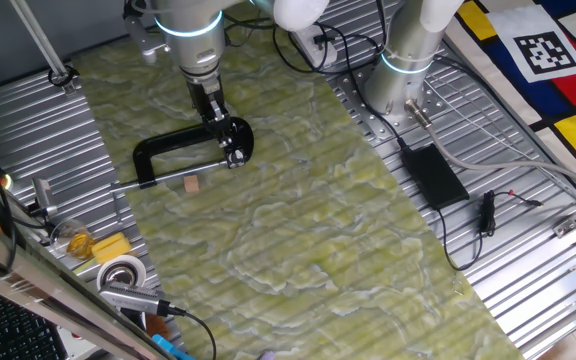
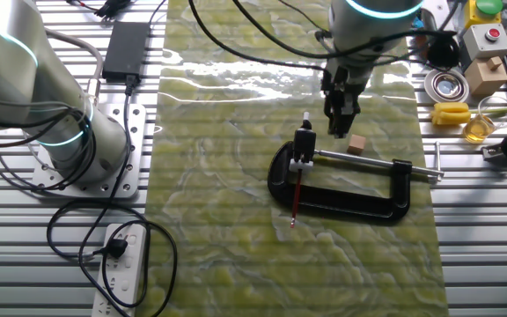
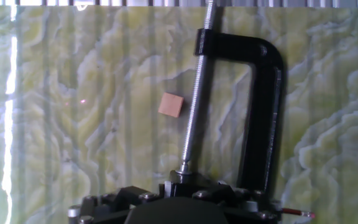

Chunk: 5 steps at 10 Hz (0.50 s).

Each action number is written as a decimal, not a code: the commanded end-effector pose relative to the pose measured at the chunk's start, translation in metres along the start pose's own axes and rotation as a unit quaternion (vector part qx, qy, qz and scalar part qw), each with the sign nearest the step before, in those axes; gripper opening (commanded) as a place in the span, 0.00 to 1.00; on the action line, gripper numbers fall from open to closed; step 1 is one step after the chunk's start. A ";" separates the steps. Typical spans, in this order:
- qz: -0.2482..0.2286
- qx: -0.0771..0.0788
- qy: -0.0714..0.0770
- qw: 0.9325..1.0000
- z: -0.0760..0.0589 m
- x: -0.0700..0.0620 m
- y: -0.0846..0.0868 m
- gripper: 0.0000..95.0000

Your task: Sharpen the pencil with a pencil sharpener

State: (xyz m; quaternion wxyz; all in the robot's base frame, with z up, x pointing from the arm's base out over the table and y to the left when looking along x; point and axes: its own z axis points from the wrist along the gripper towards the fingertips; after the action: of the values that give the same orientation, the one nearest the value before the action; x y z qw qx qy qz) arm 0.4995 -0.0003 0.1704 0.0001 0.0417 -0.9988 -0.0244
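though thin and light, the pencil point(image 2: 296, 195) looks brittle; it lies across the clamp point(image 2: 341, 199), pinned at its jaw. grip mid-shaft. whether the gripper point(image 2: 338, 123) is parted or closed, i cannot tell.

The room is evenly and brightly lit from overhead, and the glossy green-yellow marbled table mat point(image 2: 236, 176) throws back a white streak of glare along its far edge in the other fixed view, with a matching bright vertical band down its left side in the hand view. Shadows are soft and short, the black C-shaped metal clamp point(image 1: 183, 150) casting only a faint dark rim beneath itself. Both fixed views are reasonably sharp though a little grainy, while in the hand view the dark body at the bottom edge sits close and out of focus.
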 end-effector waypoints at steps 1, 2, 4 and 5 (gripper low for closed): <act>-0.027 -0.011 0.002 1.000 0.000 -0.001 0.000 0.00; -0.042 -0.011 0.002 0.999 0.000 -0.001 0.000 0.00; -0.080 -0.011 0.005 0.997 0.000 -0.001 0.000 0.00; -0.140 -0.015 0.020 0.990 0.000 -0.001 0.000 0.00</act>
State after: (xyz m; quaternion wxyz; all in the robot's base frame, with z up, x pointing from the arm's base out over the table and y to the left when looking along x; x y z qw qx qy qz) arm 0.4996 -0.0004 0.1702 0.0050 0.1278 -0.9912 -0.0349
